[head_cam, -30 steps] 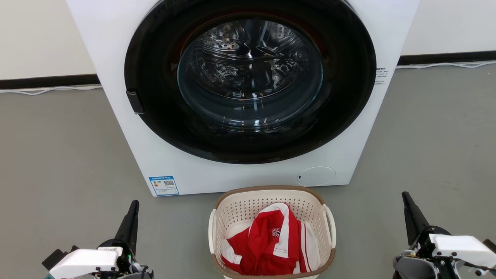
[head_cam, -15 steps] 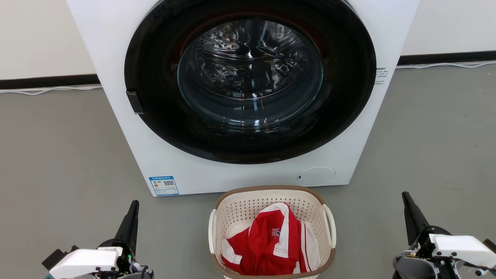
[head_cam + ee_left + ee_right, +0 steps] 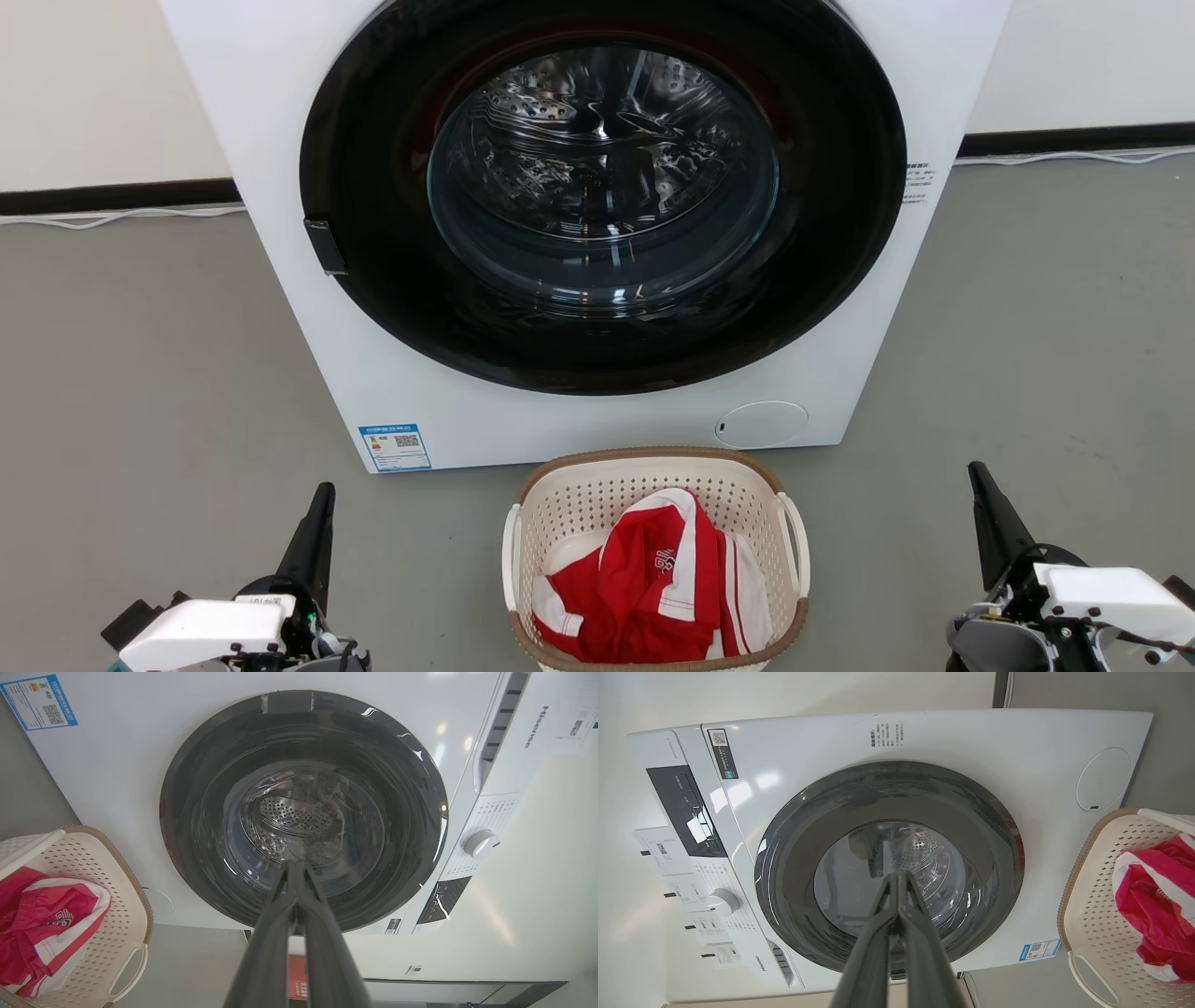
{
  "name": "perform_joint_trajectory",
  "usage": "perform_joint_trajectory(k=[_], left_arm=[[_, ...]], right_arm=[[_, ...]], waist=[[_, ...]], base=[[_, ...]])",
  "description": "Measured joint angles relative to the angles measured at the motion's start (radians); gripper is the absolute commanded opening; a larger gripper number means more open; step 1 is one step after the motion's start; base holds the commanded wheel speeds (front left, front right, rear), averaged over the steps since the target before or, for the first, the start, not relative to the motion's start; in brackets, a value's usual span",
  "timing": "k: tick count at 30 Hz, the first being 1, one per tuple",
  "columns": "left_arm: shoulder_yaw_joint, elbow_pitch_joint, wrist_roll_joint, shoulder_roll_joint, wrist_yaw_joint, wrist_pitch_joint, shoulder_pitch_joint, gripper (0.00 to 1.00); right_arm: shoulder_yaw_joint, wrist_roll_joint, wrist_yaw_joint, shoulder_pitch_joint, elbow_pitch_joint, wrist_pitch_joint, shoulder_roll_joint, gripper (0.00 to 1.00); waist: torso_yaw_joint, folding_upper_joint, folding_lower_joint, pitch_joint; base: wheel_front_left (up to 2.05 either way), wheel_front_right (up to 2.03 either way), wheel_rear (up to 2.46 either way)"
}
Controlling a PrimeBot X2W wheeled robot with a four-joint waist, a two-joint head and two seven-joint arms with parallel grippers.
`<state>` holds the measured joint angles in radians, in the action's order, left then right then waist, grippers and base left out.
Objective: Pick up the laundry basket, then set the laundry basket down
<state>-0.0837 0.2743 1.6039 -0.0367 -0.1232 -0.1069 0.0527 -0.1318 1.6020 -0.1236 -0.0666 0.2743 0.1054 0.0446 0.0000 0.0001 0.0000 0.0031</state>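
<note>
The laundry basket (image 3: pixel 597 499), cream with perforated walls, a brown rim and white loop handles, sits on the grey floor just in front of the washer, holding red and white clothes (image 3: pixel 653 583). My left gripper (image 3: pixel 324 492) is shut and empty at the lower left, well clear of the basket's left handle. On the lower right, my right gripper (image 3: pixel 976 469) is likewise shut and empty, apart from the right handle. The left wrist view has the basket (image 3: pixel 117 891) at its left edge, the fingers (image 3: pixel 294 877) pressed together. The right wrist view has the basket (image 3: pixel 1087 914) at its right edge.
A white front-loading washer (image 3: pixel 392 373) with a dark round door (image 3: pixel 602 187) closed stands directly behind the basket. Grey floor (image 3: pixel 140 373) spreads to both sides. A white wall with a dark baseboard (image 3: pixel 112 196) and a cable runs along the back.
</note>
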Motion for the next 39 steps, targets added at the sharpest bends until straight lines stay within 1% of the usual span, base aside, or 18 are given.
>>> perform_joint_trajectory(k=[36,37,39], left_arm=[[0.000,0.000,0.000,0.000,0.000,0.000,0.000,0.00],[0.000,0.000,0.000,0.000,0.000,0.000,0.000,1.00],[0.000,0.022,0.000,0.005,0.001,0.002,-0.011,1.00]], right_arm=[[0.000,0.000,0.000,0.000,0.000,0.000,0.000,0.00],[0.000,0.000,0.000,0.000,0.000,0.000,0.000,1.00],[0.003,0.000,0.001,0.012,0.019,0.000,-0.002,1.00]], waist=[[0.000,0.0000,0.0000,0.000],[0.000,0.0000,0.0001,0.000],[0.000,0.0000,0.0000,0.000]], base=[[0.00,0.00,0.00],[0.00,0.00,0.00],[0.00,0.00,0.00]])
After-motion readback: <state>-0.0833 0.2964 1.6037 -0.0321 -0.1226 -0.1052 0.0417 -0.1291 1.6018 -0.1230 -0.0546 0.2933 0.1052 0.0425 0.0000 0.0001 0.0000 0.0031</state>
